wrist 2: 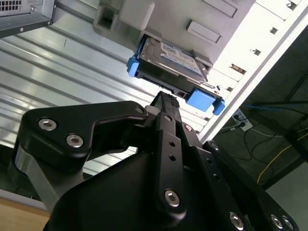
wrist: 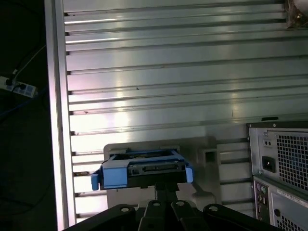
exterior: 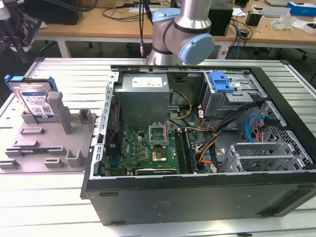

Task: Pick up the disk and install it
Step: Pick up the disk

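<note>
Disk standing in grey fixture | slatted metal table | gripper fingers together, near disk | desks behind

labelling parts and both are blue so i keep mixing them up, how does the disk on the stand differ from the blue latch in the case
The disk stands on edge in the grey holder outside the computer case; the blue latch sits on a grey metal cage inside it. The disk is a silver slab with a white-and-blue label, blue just at its frame; the latch is blue all over. Both have bright blue plastic.
</note>
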`<state>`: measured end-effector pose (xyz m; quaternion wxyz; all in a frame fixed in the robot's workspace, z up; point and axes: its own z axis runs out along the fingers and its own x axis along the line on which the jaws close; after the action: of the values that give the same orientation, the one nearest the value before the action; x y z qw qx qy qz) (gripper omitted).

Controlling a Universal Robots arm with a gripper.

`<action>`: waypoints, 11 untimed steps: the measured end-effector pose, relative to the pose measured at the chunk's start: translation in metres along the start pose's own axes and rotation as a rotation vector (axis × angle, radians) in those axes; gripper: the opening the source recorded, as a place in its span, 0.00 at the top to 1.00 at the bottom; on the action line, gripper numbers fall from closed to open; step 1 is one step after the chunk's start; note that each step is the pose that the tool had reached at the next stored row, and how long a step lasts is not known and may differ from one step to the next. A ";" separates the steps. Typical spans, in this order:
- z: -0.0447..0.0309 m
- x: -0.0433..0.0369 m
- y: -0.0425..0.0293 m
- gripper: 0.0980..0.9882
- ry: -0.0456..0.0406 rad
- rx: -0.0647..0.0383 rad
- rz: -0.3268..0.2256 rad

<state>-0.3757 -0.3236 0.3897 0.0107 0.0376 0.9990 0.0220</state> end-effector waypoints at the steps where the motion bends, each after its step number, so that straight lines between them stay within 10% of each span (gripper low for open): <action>1: 0.0000 0.0000 0.0000 0.99 0.0000 0.000 0.000; 11: 0.0000 0.0000 0.0000 0.99 0.0013 0.000 -0.005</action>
<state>-0.3757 -0.3235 0.3897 0.0102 0.0349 0.9991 0.0220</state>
